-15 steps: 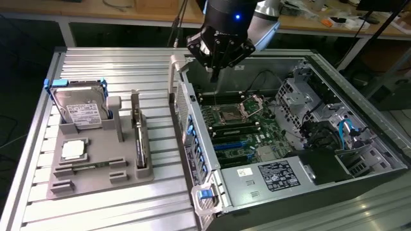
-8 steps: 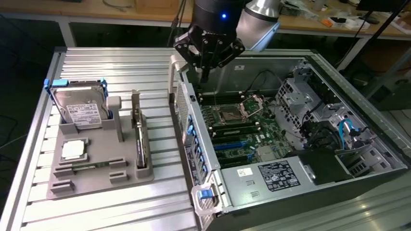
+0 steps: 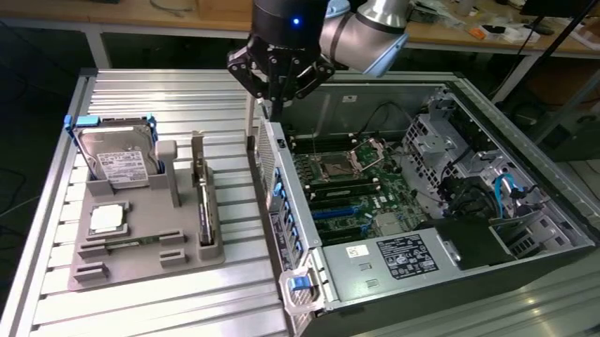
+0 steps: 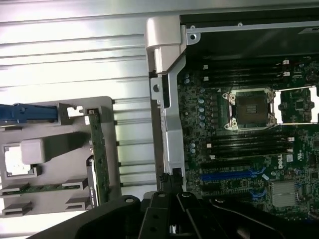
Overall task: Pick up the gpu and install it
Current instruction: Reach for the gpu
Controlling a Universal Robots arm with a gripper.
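- One gpu [image 3: 204, 193] stands on its long edge in a slot of the grey tray [image 3: 150, 265], at the tray side nearest the computer case [image 3: 281, 210]; untouched.
- Green board edge of the gpu shows in the wrist view, upright in the same slot.
- Tray lies on the slatted metal table [image 3: 168, 98], toward the table edge at the exterior view's left.
- Also on the tray: hard drive [image 3: 117, 160] with white label and blue frame, propped up at the tray's far end; square silver processor chip [image 3: 107, 217] lying flat nearer the middle; memory stick [image 3: 122, 243] in a low slot near the tray's front.
- Claw [image 3: 272, 105] is pinched together with nothing in it, hanging over the far end of the case's rear wall, between tray and case interior, well apart from the gpu.
- Case lies open on its side, on the table half at the exterior view's right, just beside the tray.
- Motherboard [image 3: 347, 189] is exposed inside, with an open processor socket [image 4: 249, 109], dark memory slots either side of it and blue expansion slots [image 4: 232, 175].
- Silver-grey power supply box [image 3: 403, 256] with a white label sits at the case's near end.
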